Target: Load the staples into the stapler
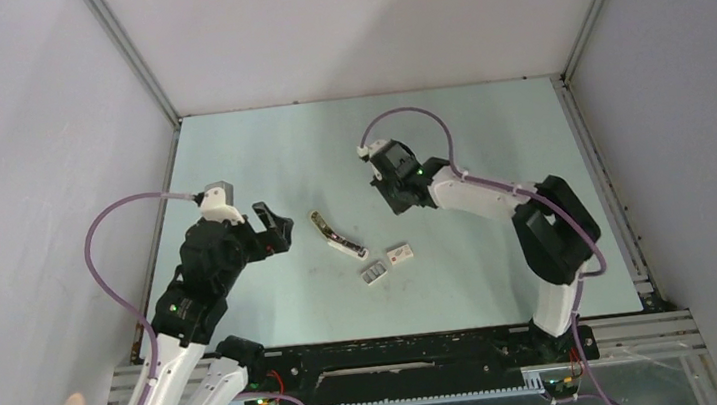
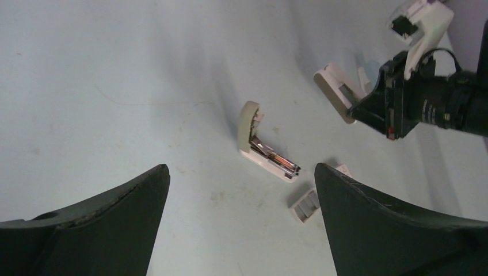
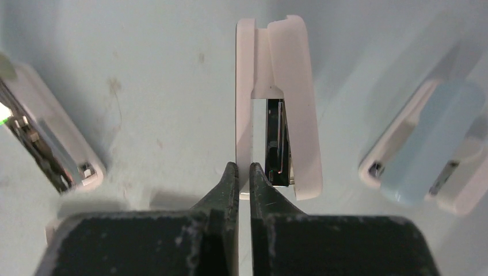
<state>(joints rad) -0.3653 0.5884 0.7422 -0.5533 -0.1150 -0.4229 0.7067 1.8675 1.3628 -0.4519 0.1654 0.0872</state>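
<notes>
An open stapler [image 1: 338, 235] with a beige top and a bare metal magazine lies mid-table; it also shows in the left wrist view [image 2: 266, 148] and at the left edge of the right wrist view [image 3: 52, 144]. The staples [image 1: 374, 273] lie in their small white tray just right of it [image 2: 305, 204]. My left gripper [image 1: 279, 228] is open and empty, left of the stapler, with its jaws wide apart [image 2: 240, 169]. My right gripper [image 1: 390, 197] is shut [image 3: 240, 167] on the side wall of a second, white stapler [image 3: 276, 103], which is also in the left wrist view [image 2: 336, 95].
A small white box sleeve with a red mark [image 1: 401, 253] lies beside the staple tray. A pale blue and white stapler [image 3: 426, 155] lies right of the held one. Grey walls and metal rails [image 1: 134, 65] bound the table.
</notes>
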